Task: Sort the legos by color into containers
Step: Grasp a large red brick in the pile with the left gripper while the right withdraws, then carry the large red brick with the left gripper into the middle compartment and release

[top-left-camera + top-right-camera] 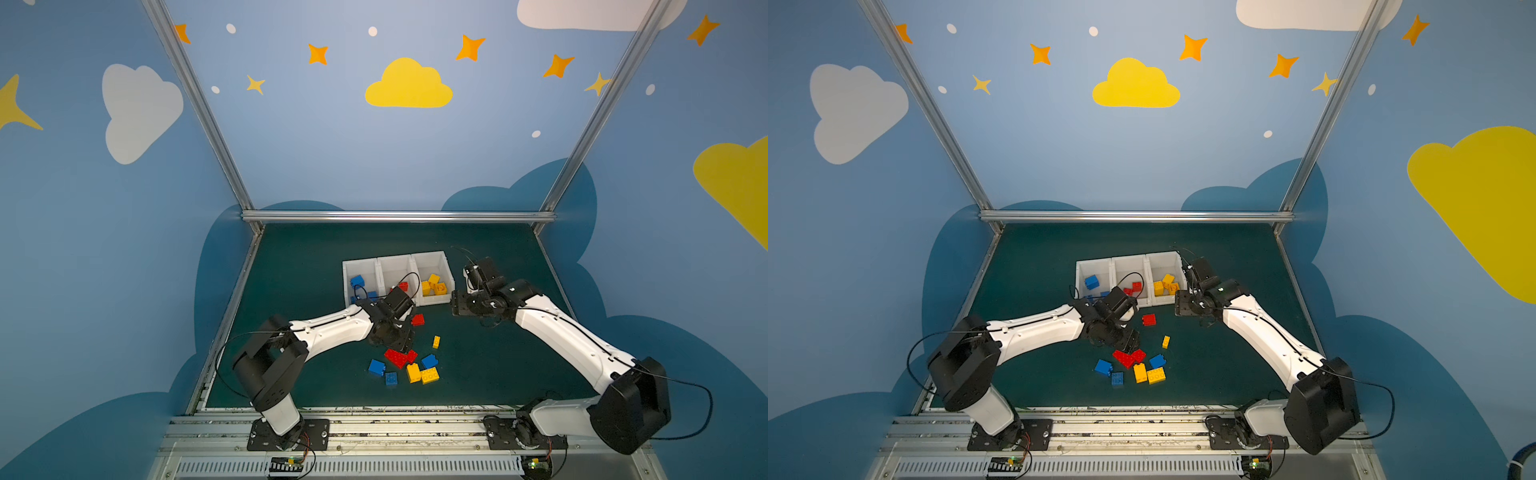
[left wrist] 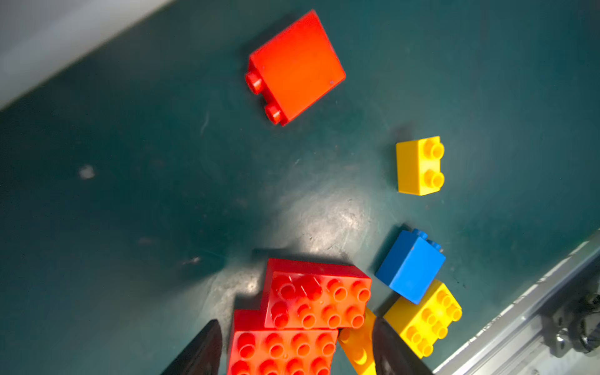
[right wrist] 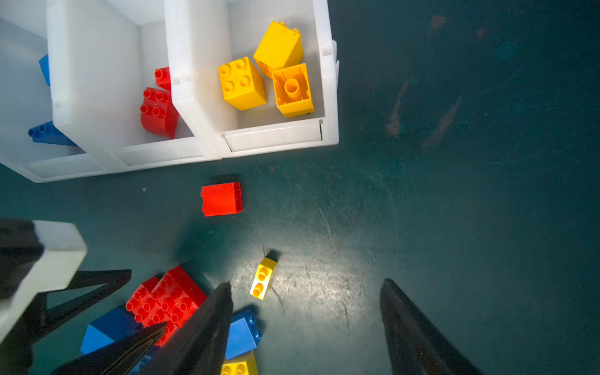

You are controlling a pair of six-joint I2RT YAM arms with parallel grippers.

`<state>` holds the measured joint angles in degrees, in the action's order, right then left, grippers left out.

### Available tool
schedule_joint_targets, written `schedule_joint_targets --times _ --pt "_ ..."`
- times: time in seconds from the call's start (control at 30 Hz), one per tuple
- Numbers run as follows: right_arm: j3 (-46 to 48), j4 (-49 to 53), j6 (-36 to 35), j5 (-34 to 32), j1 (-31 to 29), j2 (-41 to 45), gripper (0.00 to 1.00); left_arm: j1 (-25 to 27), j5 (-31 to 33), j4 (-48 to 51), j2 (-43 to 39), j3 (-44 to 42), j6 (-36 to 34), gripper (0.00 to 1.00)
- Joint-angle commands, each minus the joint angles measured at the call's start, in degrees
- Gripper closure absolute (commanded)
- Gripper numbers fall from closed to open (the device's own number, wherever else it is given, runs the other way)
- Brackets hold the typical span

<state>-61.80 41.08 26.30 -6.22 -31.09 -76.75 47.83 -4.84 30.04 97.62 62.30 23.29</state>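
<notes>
In both top views three white bins (image 1: 395, 268) stand in a row: blue bricks (image 1: 356, 281) in the 9 o'clock bin, red bricks (image 1: 403, 286) in the middle, yellow bricks (image 1: 433, 284) at 3 o'clock. Loose bricks (image 1: 413, 372) lie at 6 o'clock.

Left wrist view: left jaws apart, astride a red plate (image 2: 282, 350).

Right wrist view: three yellow bricks in their bin; right jaws apart, empty.

Left claw (image 2: 296, 328) spread around red bricks (image 2: 316, 295); blue brick (image 2: 410, 269), yellow brick (image 2: 425, 319) beside
</notes>
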Motion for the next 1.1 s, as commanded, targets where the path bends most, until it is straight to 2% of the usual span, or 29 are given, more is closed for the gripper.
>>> schedule_joint_targets --times 0.0,0.13,0.73,1.07 --pt "0.90 0.76 0.67 0.10 0.32 1.88 0.28 1.42 -0.84 3.54 2.41 2.64 -2.91 0.26" --pt "1.51 0.59 0.68 0.24 0.54 2.31 0.27 2.60 0.57 5.37 4.78 4.95 -3.98 0.23" --pt "2.83 0.32 0.81 0.86 1.38 2.44 0.27 4.64 5.27 12.14 13.41 12.33 -6.06 0.23" --pt "2.78 0.58 0.85 0.63 1.56 2.90 0.27 4.72 7.60 13.55 14.72 14.16 -5.11 0.37"
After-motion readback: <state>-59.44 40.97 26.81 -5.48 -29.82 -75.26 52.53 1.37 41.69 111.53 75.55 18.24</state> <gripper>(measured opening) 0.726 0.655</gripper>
